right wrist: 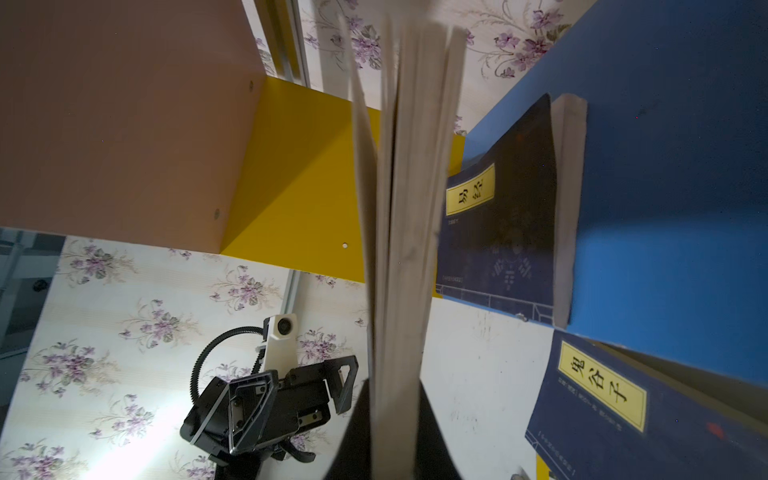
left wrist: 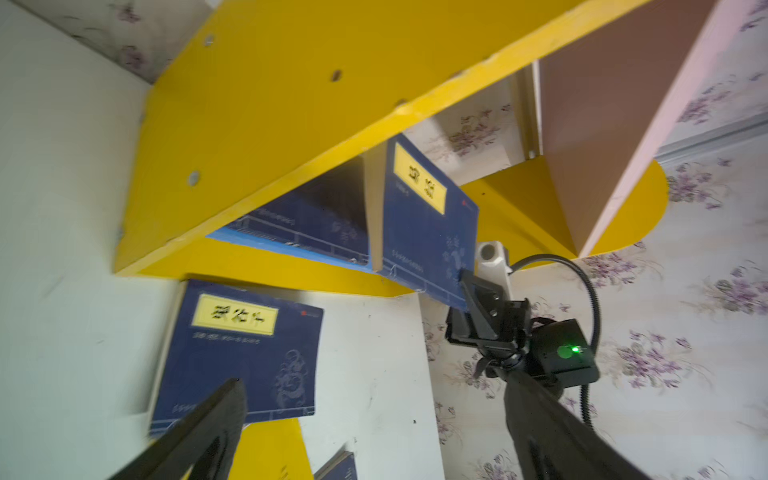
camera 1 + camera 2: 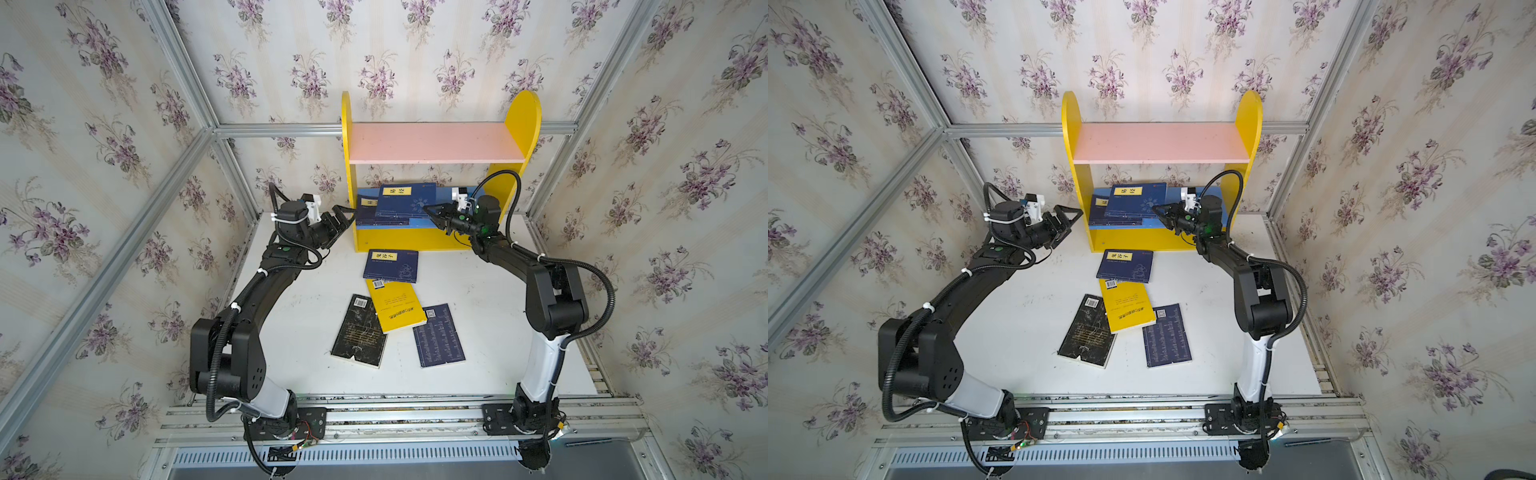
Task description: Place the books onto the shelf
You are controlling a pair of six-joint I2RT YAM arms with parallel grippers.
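Your right jaws clench a navy book (image 3: 405,201) over the shelf's (image 3: 436,143) blue board (image 3: 446,194). A second book (image 3: 368,210) lies there, between them and your released left jaws. Four books (image 3: 395,305) wait on the tabletop (image 3: 291,316), nearer your arms' bases than both jaws. I judge about one third is done.

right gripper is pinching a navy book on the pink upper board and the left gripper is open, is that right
Wrong board: the navy book the right gripper pinches is on the blue lower board, not the pink upper board, as both top views show. The left gripper is open.
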